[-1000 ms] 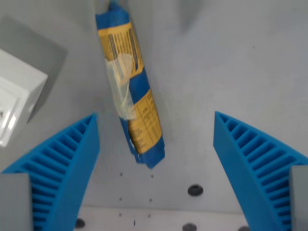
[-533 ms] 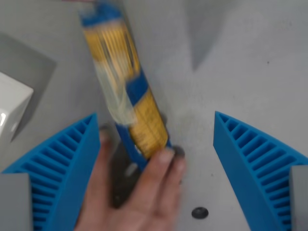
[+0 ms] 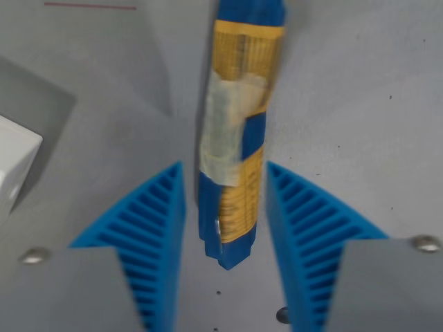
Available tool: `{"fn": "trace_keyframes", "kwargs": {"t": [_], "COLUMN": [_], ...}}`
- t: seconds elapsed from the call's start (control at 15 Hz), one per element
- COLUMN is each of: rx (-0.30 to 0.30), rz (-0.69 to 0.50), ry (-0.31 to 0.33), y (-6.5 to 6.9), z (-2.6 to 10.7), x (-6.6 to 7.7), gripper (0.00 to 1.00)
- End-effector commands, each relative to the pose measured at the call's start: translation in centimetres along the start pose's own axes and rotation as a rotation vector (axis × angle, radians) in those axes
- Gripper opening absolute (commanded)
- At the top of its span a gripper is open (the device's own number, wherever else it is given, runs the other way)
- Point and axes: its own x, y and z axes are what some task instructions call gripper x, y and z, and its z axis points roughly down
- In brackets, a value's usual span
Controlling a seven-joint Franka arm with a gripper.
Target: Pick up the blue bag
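The blue bag (image 3: 235, 159), blue and yellow with a pale taped patch, lies lengthwise on the grey table and runs from the top of the wrist view down between my fingers. My gripper (image 3: 225, 169) has closed in on its lower half. The right finger (image 3: 297, 221) is close to the bag's side. The left finger (image 3: 152, 228) sits at the other side, with only a thin dark sliver between them. The bag's blue end (image 3: 228, 252) sits between the fingers.
A white box (image 3: 14, 162) stands at the wrist view's left edge. A thin red line (image 3: 90, 7) crosses the table at the top left. A dark hole in the table (image 3: 280, 315) shows near the bottom.
The hand that held the bag's end has gone. The bag now lies straight up the view instead of tilted. My fingers have drawn much closer together around it.
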Motion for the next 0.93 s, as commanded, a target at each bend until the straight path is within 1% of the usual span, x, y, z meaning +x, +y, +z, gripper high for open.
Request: {"fn": "trace_keyframes", "kwargs": {"t": [0.07,0.53,0.87,0.93], "rx": [0.004,0.004,0.005,0.006], "rz": [-0.010,-0.010,-0.010,-0.010], "ry": [0.098,0.098,0.088,0.084], "y": [0.1,0.1,0.0,0.0], "z": [-0.1,-0.1,-2.5,-3.0], "x": [-0.6,-0.6,-1.9,-1.9], "gripper": [0.00,0.00,0.00,0.00]}}
